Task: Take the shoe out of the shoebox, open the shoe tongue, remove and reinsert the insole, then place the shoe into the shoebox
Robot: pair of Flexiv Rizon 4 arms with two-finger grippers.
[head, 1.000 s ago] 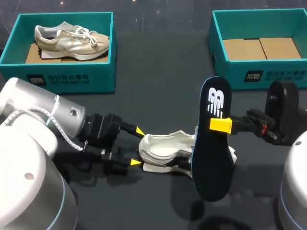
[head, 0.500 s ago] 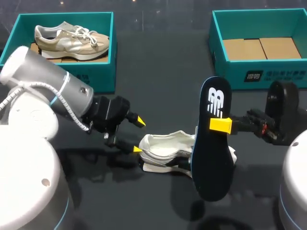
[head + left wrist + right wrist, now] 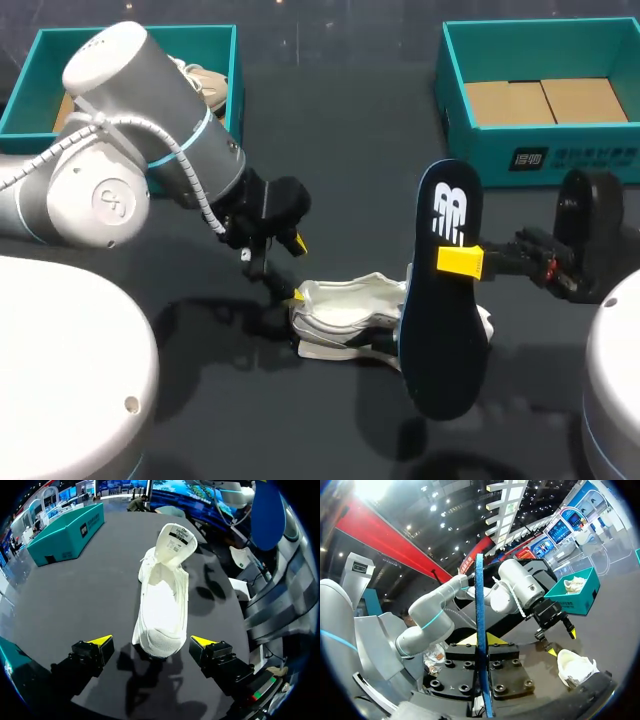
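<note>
Shoe [image 3: 162, 595] lies just ahead of the spread left pincer [image 3: 151, 641]; right pincer [image 3: 457, 262] clamps the insole [image 3: 438, 345].

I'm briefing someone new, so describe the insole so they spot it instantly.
On the dark table, find the white shoe near the middle. Beside it the insole stands on end in the right gripper: the only flat, dark blue piece, with a white logo.

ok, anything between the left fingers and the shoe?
Nothing: in the left wrist view only bare table separates the open fingers of the left gripper from the shoe heel.
</note>
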